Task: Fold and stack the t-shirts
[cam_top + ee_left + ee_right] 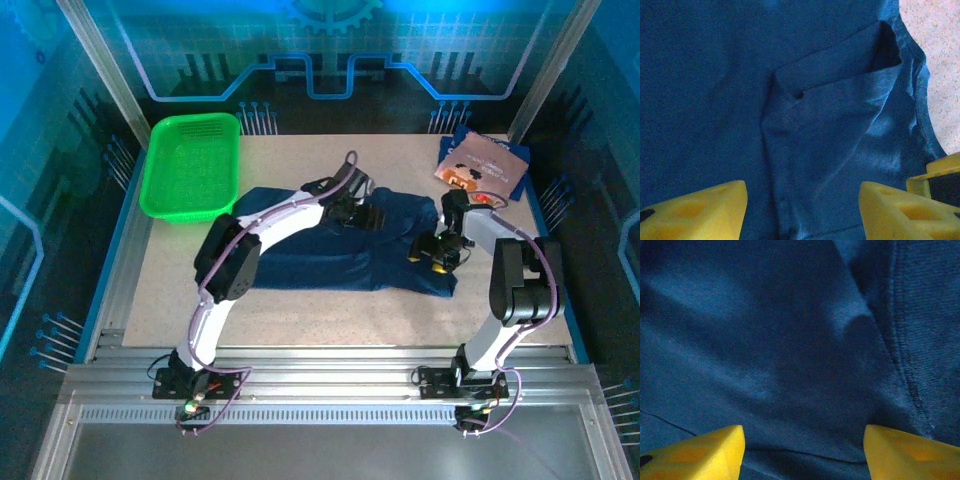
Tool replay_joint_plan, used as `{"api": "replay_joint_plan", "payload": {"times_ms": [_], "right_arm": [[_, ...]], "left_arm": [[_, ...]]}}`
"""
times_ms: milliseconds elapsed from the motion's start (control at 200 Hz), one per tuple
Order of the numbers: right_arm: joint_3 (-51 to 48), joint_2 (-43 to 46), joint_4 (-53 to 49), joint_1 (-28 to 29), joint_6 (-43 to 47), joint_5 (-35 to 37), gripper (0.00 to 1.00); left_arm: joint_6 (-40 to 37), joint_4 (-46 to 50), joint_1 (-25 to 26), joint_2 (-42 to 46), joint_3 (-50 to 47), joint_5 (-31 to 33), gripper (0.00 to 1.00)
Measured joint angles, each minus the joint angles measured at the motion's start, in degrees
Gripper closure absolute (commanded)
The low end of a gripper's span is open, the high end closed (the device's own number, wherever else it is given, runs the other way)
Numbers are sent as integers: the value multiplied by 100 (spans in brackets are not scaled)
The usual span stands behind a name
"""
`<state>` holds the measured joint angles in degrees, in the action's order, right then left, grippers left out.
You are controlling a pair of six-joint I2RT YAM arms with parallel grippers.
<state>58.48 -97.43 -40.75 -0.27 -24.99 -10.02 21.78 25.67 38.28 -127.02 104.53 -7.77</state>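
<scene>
Top external: printed t-shirt [482, 166] (print blurred)

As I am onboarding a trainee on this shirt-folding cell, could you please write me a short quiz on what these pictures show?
1. True or false: both arms' jaws stand open above the spread dark navy-blue cloth t-shirt.
2. Where does the folded navy t-shirt with the pinkish-tan print panel lie? A: at the far right corner of the speckled beige table. B: at its near left corner. C: under the left arm's base.
3. Fill in: the bright green plastic mesh basket sits at the far ___ corner of the table.

Key: 1 true; 2 A; 3 left.
</scene>
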Motion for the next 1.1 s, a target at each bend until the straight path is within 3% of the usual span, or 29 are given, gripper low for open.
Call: {"api": "replay_joint_plan", "payload": {"times_ms": [705,815,960,1096], "right_arm": [[-643,378,98,-129,308,-415,37],[-643,378,96,-131,345,-417,38],[-643,378,87,-131,391,-413,38],[-686,385,90,-157,431,-391,39]], "left_arm": [[-208,863,306,-1606,1980,1147,55],[-258,922,345,-1711,2085,1215,67],[-264,1010,367,-1775,2105,1287,94],[-356,1016,350,-1779,2105,1451,100]]}}
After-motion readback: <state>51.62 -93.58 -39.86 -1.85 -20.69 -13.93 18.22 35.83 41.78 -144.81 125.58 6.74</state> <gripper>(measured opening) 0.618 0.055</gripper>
